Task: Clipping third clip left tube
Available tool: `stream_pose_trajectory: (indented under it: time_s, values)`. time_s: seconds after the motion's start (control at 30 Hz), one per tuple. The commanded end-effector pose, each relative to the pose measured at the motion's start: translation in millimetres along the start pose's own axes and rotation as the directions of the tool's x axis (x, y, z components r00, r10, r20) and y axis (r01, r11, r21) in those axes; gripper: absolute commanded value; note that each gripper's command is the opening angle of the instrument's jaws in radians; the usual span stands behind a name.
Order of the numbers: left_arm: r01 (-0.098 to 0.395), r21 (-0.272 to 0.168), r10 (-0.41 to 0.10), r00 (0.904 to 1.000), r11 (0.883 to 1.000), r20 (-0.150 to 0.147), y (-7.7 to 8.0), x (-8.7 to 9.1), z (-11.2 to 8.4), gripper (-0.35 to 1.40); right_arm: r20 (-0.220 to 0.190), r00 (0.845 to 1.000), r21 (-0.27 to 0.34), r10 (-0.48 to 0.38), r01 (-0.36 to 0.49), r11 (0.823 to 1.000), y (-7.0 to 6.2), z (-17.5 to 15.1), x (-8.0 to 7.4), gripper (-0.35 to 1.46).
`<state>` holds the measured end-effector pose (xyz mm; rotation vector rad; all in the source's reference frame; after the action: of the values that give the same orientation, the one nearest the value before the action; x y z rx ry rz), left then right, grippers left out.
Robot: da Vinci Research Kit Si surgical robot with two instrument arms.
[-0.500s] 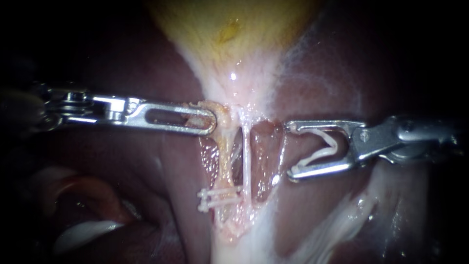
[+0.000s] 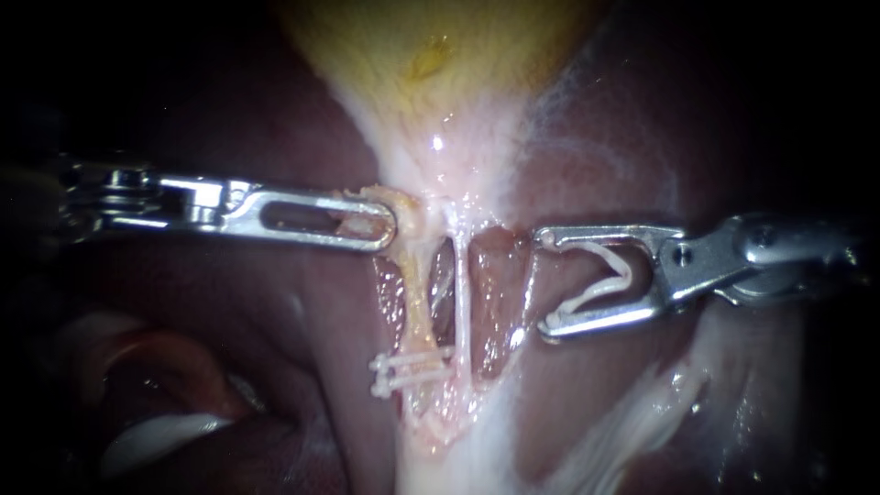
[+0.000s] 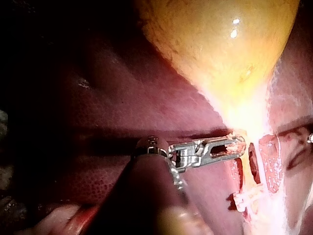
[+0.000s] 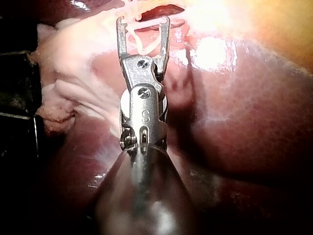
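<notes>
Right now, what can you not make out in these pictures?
Endoscope view: lower jaw of the left instrument, hidden under the upper; how deep it bites the tissue.
Endoscope view: whether the two clips on the left tube are fully shut; too small.
Right wrist view: the left tube ahead of the right instrument and its new clip, cut by the edge.

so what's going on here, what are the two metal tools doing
The slotted steel left instrument has its jaws shut on tan tissue just below the yellow gallbladder, at the top of the yellowish left tube. Two white plastic clips already sit across that tube lower down. The right instrument carries an open white clip in its spread jaws, off to the side of the tubes and not yet around one.
</notes>
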<state>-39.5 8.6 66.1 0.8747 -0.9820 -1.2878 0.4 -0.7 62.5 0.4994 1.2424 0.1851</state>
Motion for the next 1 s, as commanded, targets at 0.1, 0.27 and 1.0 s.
stream_pose_trajectory:
  time_s: [0.1, 0.27, 1.0]
  values:
    - [0.013, 0.007, -0.013, 0.9999, 1.000, 0.003, -1.1, -0.4, -1.3, -0.35, 0.000, 1.000, 0.000, 0.000, 0.000, 1.000, 0.0, 0.1, 0.0, 0.50]
    - [0.008, 0.012, -0.008, 0.9998, 1.000, 0.018, -2.5, -0.8, -2.9, -0.35, -0.001, 1.000, 0.003, 0.000, 0.000, 1.000, 0.0, 0.2, 0.1, 0.50]
    - [0.008, 0.011, -0.008, 0.9997, 1.000, 0.023, -2.5, -0.6, -2.9, -0.35, 0.017, 1.000, 0.032, -0.022, 0.022, 0.999, 0.6, 7.7, -2.5, 0.49]
